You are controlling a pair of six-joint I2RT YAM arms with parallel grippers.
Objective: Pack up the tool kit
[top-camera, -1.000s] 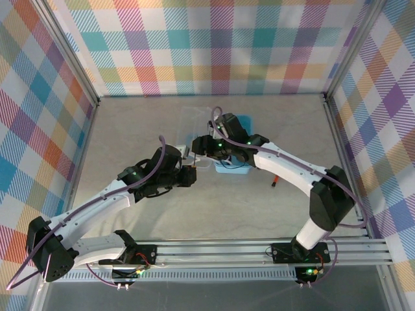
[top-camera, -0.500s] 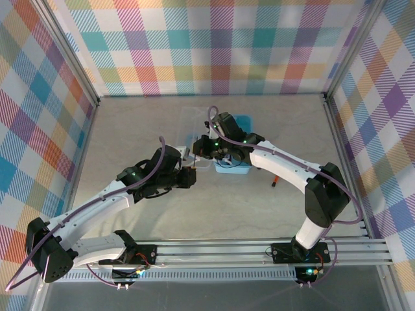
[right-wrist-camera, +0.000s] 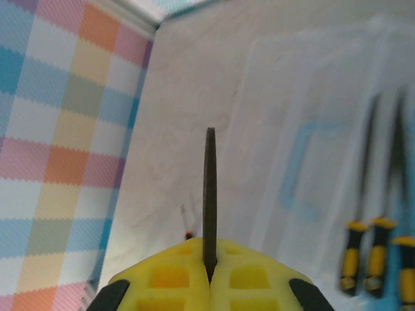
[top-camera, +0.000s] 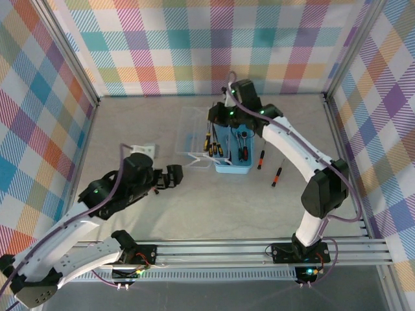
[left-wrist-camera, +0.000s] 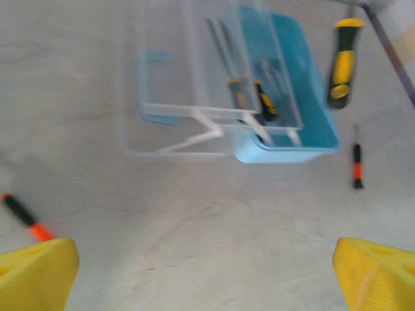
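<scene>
Far left, the left tool (left-wrist-camera: 204,254) hangs high over the surface (top-camera: 130,129), spread wide and carrying nothing; just ahead of its left finger lies a black-and-orange screwdriver (left-wrist-camera: 23,217), long axis slanting up and to the left, well short of the case.

Moving right, the clear lid (top-camera: 193,139) is thrown open flat to the left; hinged to it sits the blue case (top-camera: 232,168) in mid-surface, with several packed screwdrivers (top-camera: 243,152) lying lengthwise inside, handles toward the arms.

Over the far end of the lid and case hovers the right tool (top-camera: 217,118); it is clamped tight on a slim dark shaft (right-wrist-camera: 209,188) that points straight out past the fingertips; from the left wrist a yellow-handled screwdriver (left-wrist-camera: 342,61) hangs upright in the air beside the case, most likely the same piece. From the right wrist, the lid lies under the shaft and the open tray sits off to the right; so the drop looks to need a short sideways shift and a tilt to lay the shaft along the case's length.

Right of the case, the first stray screwdriver (top-camera: 260,159) lies just beside its wall, roughly parallel to it; the second stray screwdriver (top-camera: 275,176) rests a little further right and nearer the bases; both fall closer to the right arm, the left-hand one to the left arm.
</scene>
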